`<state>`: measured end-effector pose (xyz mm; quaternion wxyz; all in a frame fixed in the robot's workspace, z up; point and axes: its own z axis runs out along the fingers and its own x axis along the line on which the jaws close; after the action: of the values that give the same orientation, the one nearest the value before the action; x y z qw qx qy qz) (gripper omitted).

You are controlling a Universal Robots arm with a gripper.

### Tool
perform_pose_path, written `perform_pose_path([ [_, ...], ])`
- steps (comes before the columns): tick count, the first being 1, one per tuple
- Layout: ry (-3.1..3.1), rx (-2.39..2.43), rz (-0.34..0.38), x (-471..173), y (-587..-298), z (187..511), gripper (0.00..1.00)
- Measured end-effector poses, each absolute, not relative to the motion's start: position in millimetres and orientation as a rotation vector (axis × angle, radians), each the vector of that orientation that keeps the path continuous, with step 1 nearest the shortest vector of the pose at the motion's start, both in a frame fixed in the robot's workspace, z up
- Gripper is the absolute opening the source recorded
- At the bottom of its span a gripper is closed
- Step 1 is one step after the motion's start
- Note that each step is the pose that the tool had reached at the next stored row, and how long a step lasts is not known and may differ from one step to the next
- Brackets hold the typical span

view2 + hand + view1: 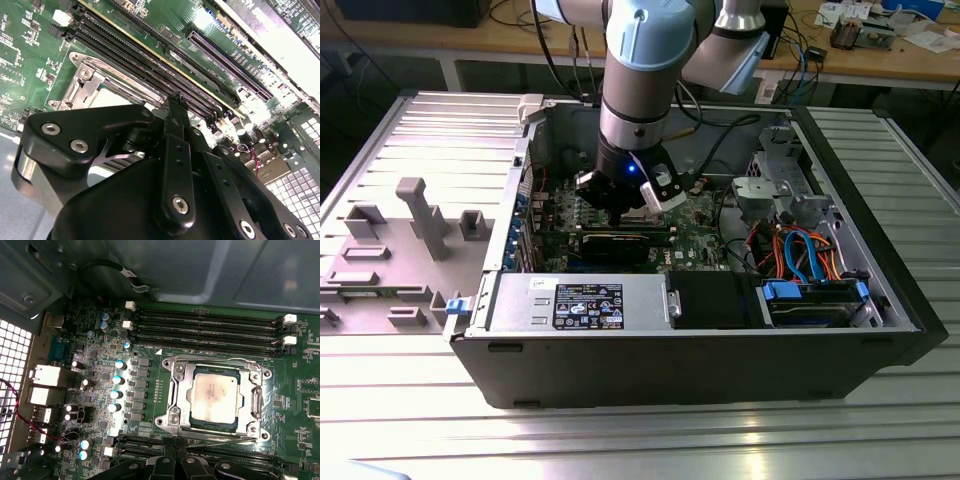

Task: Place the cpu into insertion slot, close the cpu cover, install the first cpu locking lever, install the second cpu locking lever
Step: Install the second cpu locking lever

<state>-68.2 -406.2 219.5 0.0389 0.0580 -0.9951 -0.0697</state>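
Arm: you had the arm (645, 90) reaching down into the open computer case (720, 345), which lay on its side on the ribbed metal bench (620, 440).
End effector: it hung low over the green motherboard (100, 405), just beside the socket; in the first wrist view its black fingertips (175, 460) came together at a narrow point by the socket's edge. You could not tell whether the end effector (176, 456) pinched anything; no gap showed between the tips.
Cpu: the cpu (216, 397) sat flat in the insertion slot (186, 410), its silvery-grey top facing up.
Cpu cover: the cpu cover (216, 371) framed the chip; from these angles you could not tell whether it was fully down or latched.
Socket seen from the other side: in the second wrist view the slot's metal frame (87, 82) showed partly behind the black linkage (175, 165) of the end effector.
Obstacles near the socket: long black memory slots (205, 325) ran along one side of the socket and more (140, 442) along the opposite side, right by the fingertips. A row of small capacitors (117, 385) stood near the socket.
Further surroundings: in the exterior view, a black graphics card (620, 245) lay nearer the camera than the end effector, orange and blue cables (800, 250) sat to the exterior view's right, and a grey fixture (420, 215) stood on the bench to the exterior view's left.
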Motion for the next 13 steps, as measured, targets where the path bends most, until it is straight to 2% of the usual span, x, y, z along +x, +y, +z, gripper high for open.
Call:
perform_pose_path([
  [1, -3.051, 0.178, -0.214, -68.2, -406.2, 219.5, 0.11],
  [3, -3.042, 0.221, -0.264, -69.6, -413.3, 217.1, 0.11],
  [13, -3.052, 0.130, -0.270, -70.9, -413.4, 212.0, 0.11],
])
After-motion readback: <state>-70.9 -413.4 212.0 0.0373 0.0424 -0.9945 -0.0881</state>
